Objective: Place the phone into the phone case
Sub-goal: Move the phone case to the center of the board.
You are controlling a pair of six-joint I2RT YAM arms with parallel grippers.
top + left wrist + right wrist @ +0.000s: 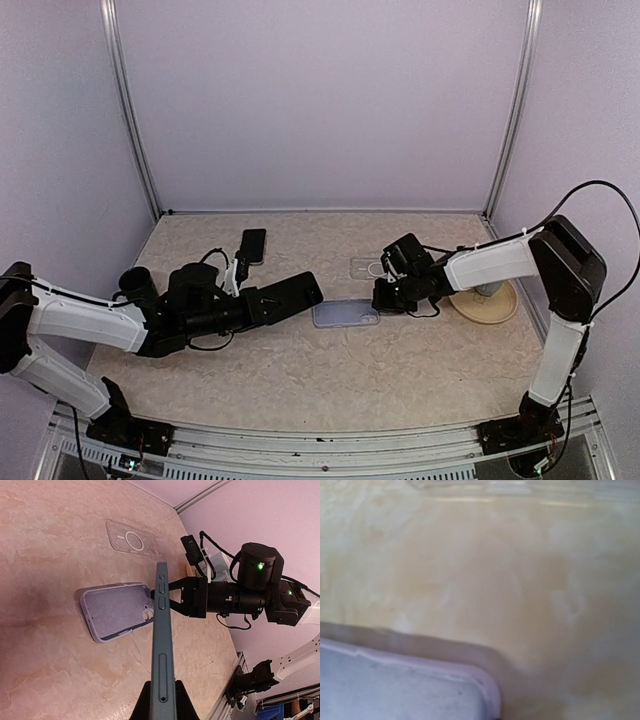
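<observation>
My left gripper (162, 702) is shut on the bottom end of the dark phone (162, 645), holding it edge-on above the table. In the top view the phone (287, 296) points right toward the lavender phone case (345, 314). The case (117, 611) lies open side up on the table, just to the right of the phone's tip in the top view. My right gripper (380, 298) sits low at the case's right end. Its fingers are out of its own wrist view, which shows only a blurred case corner (395, 685). Whether it pinches the rim I cannot tell.
A clear case (368, 267) lies flat behind the lavender one. A second dark phone (253, 246) lies at the back left. A round beige disc (485, 300) sits under the right arm. Walls close in the table on three sides.
</observation>
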